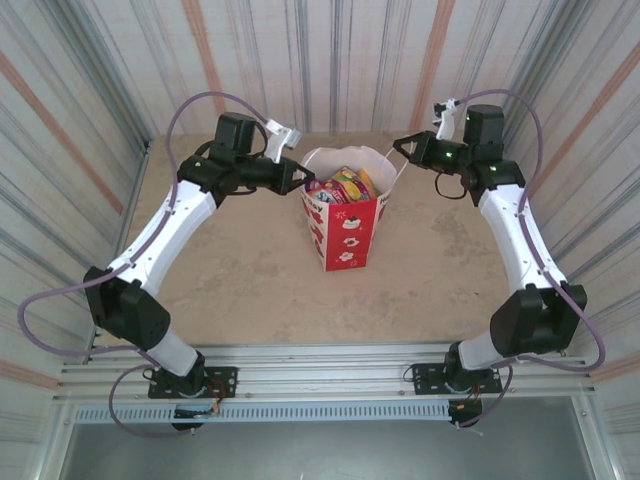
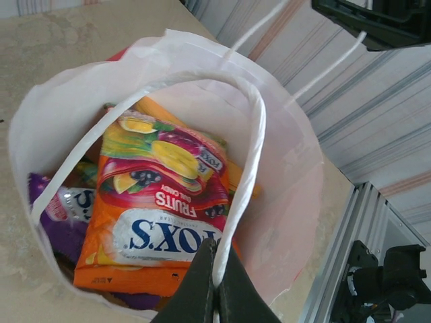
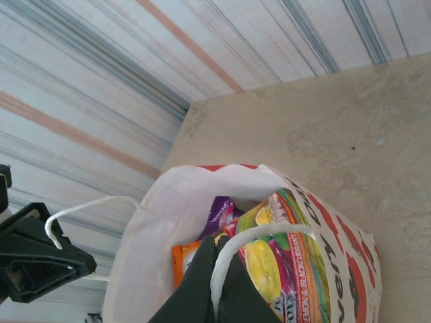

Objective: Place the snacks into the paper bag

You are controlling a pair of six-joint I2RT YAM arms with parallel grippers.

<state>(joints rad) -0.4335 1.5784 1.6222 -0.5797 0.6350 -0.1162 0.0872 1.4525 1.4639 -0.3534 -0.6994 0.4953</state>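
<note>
Table [image 1: 250, 290], near half: bare tan top in front of the arm bases.

Mid-table: paper bag [image 1: 345, 235] stands upright, long axis vertical, mouth open to the top. Snacks [image 1: 343, 187] packed inside. Left wrist view shows an orange packet [image 2: 158, 222] uppermost, lying flat against the others with its long side running down into the bag, and a purple packet [image 2: 50, 215] tucked beside it.

Just past the bag, one to each side: left gripper [image 1: 298, 175] pinched tight on a rope handle [image 2: 249, 168], fingers [image 2: 202, 282] meeting around the cord. Right gripper [image 1: 402, 148] likewise clamped on the other rope handle [image 3: 269, 232], cord caught between its fingers [image 3: 195, 282].

Key relation: bag sits between the two grippers, below and inward of each, about equally near to both. Each cord runs from its gripper down to the rim. Judgement: packing looks done; any next pull should be even on both sides, or the bag tips.
</note>
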